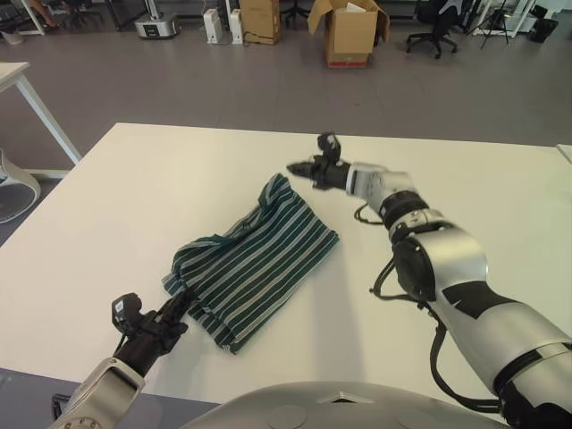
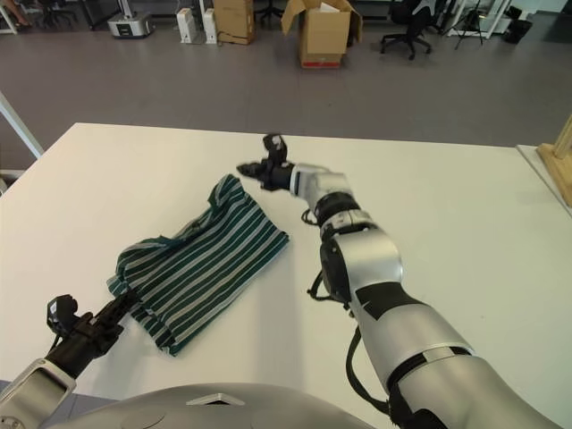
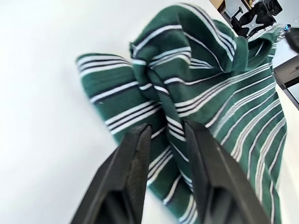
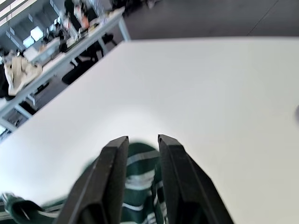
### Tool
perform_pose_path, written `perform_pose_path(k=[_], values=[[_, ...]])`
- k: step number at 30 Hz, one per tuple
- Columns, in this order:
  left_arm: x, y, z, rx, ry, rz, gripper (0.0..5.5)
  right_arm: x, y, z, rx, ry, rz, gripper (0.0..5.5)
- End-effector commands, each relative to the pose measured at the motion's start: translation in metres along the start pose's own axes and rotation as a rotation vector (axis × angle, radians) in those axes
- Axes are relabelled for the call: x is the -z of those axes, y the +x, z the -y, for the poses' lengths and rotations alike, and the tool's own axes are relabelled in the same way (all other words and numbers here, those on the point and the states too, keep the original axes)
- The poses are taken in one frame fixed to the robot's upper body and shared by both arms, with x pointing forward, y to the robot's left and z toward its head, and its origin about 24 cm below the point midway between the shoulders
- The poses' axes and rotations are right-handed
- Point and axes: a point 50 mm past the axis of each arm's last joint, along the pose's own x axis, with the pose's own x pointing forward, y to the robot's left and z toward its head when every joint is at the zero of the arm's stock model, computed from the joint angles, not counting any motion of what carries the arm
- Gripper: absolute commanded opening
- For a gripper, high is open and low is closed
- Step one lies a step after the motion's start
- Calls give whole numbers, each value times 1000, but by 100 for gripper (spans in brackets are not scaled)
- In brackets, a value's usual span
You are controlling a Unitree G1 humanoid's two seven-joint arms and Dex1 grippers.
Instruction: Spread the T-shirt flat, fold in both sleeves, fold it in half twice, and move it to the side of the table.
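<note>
The green T-shirt with white stripes lies crumpled on the white table, left of the middle. My left gripper sits low at the shirt's near-left corner. In the left wrist view its fingers stand a little apart, open, with bunched striped cloth right at and beyond the tips. My right gripper hovers just past the shirt's far corner. It is open, and the green cloth shows through the narrow gap between its fingers.
Bare table spreads to the right and behind the shirt. The table's near edge runs close to my left arm. On the floor behind stand cardboard boxes and office chairs. A wooden frame stands at the right edge.
</note>
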Motion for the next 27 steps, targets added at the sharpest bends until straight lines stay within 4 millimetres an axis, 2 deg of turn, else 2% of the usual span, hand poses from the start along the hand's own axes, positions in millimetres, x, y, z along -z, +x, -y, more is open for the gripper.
perform_pose_path(k=[1,3,4,5,7,8,9,11,13,15,16,18,19,22,27], values=[[2,-10,-25,-56,68,-20,184,-63,-23,7,70,-46,170,154],[-5,-3,-22,24,172,-20,210,-57,-35,20,91,-166,98,154],[-13,6,-13,109,260,-3,231,-45,-43,30,89,-241,28,154],[-28,24,3,219,379,46,231,-24,-56,43,58,-314,-62,154],[-54,50,39,422,613,151,231,18,-83,59,-31,-353,-212,154],[-71,63,61,501,681,210,231,38,-96,60,-92,-332,-261,154],[-83,71,73,556,730,244,231,50,-103,57,-134,-317,-288,154],[-91,85,71,659,825,270,231,62,-104,46,-199,-265,-268,154],[-82,93,66,777,935,212,231,64,-99,35,-234,-226,-219,154],[-65,102,60,923,1104,74,231,64,-91,23,-274,-199,-179,154],[-61,105,57,962,1148,37,231,63,-89,21,-283,-193,-170,154],[-52,122,37,983,1244,-114,231,67,-79,14,-301,-173,-155,154],[-50,128,32,989,1267,-156,231,65,-76,14,-312,-99,-134,154],[-46,140,37,1026,1238,-149,231,66,-80,23,-317,31,-143,154],[-10,125,47,1248,1155,-314,231,89,-92,29,-373,181,-341,154]])
